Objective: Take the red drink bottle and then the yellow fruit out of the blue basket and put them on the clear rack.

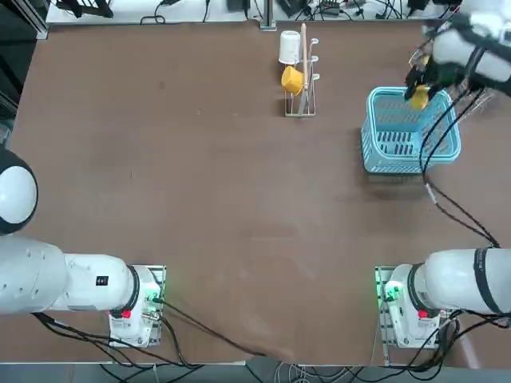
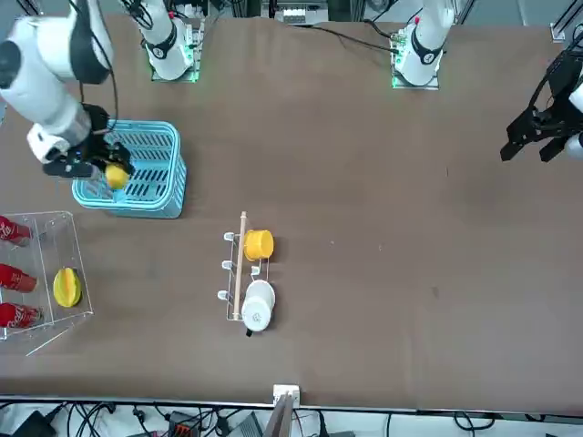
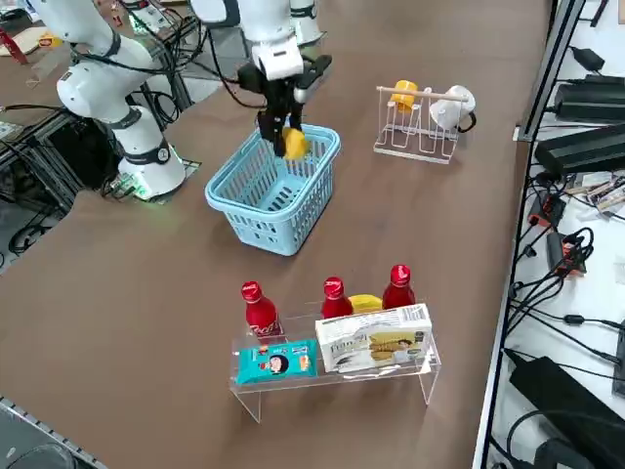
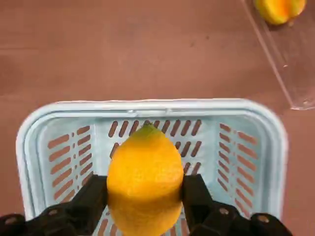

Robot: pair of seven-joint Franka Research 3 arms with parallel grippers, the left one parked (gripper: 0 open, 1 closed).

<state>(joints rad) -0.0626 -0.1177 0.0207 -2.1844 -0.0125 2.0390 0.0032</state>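
Tool clamped across the yellow fruit, above the blue basket at the frame's center. Lift clear of the rim, carry level to the clear rack, release only once seated.

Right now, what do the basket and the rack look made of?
Blue basket: looks like moulded plastic, matte, with slotted walls and a thick rim. Clear rack: see-through sheet, probably acrylic, glossy, edges showing white. Right gripper holds the yellow fruit over the basket.
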